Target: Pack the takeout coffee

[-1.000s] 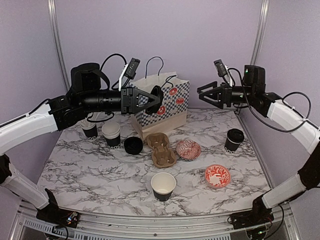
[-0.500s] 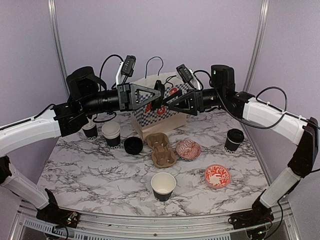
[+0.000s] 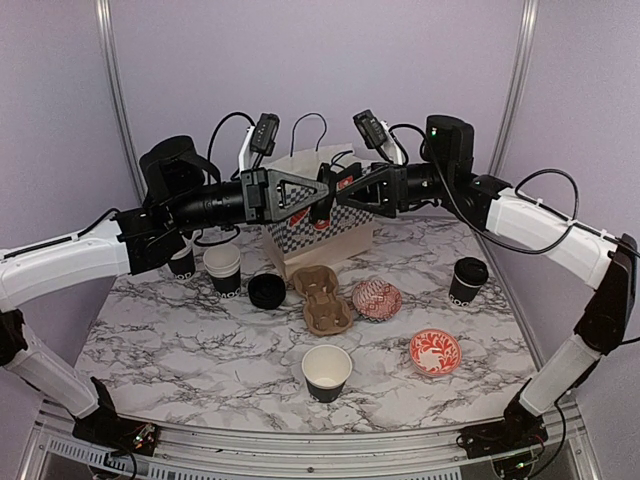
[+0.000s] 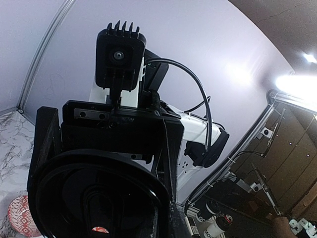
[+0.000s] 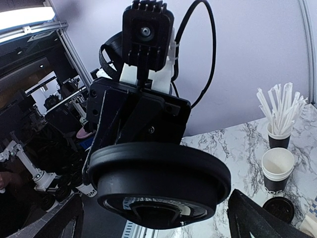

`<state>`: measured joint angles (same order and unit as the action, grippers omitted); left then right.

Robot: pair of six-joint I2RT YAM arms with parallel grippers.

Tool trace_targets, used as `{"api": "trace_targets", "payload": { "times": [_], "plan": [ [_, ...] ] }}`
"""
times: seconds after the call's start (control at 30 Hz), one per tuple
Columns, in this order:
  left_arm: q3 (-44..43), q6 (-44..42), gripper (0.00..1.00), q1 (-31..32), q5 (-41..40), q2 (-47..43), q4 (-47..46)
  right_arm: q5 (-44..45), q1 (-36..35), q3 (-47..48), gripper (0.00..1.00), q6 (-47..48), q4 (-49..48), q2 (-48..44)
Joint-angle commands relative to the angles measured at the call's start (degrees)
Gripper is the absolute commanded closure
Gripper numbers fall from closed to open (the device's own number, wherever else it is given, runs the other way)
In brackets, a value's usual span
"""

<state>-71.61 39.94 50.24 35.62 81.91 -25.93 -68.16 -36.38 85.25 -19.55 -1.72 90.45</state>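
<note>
In front of the checkered paper bag (image 3: 322, 236), left gripper (image 3: 316, 193) pinches a round black plastic lid (image 5: 158, 173); right gripper (image 3: 341, 196) gapes wide

Left jaws clamp black lid (image 5: 159, 174), seemingly between right jaws.

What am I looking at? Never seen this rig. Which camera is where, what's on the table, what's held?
Two robot arms with two-finger grippers. The wide picture is from a fixed camera above; the other two come from wrist cameras. On the marble table: a paper bag, a cardboard cup carrier, an open cup, a lidded cup, a loose lid, two red bowls. In front of the bag, the left gripper pinches a black lid; the right gripper is open, facing it.
</note>
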Motion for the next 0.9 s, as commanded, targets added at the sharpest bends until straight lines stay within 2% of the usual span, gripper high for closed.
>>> {"api": "trace_targets", "payload": {
  "times": [0.0, 0.47, 0.67, 0.77, 0.87],
  "plan": [
    [-1.31, 0.39, 0.97, 0.3, 1.11, 0.87, -3.15, -0.92, -0.56, 1.92, 0.01, -1.57, -2.16, 0.22],
    [-1.7, 0.5, 0.95, 0.4, 1.29, 2.45, -3.5, 0.15, -0.6, 0.9, 0.23, -2.77, -2.93, 0.86],
    [0.41, -1.22, 0.68, 0.31, -0.67, -0.23, -1.32, 1.94, 0.32, 0.98, 0.27, 4.51, 5.32, 0.34],
    [1.97, -4.49, 0.63, 0.3, -2.55, -2.85, 4.86, 2.48, 2.11, -0.28, 0.28, 8.79, 9.48, -0.83],
    [4.8, -8.29, 0.59, 0.3, -5.68, -6.74, 13.56, 5.91, 3.94, -0.21, 0.29, 19.54, 18.41, -1.92]
  ]
}}
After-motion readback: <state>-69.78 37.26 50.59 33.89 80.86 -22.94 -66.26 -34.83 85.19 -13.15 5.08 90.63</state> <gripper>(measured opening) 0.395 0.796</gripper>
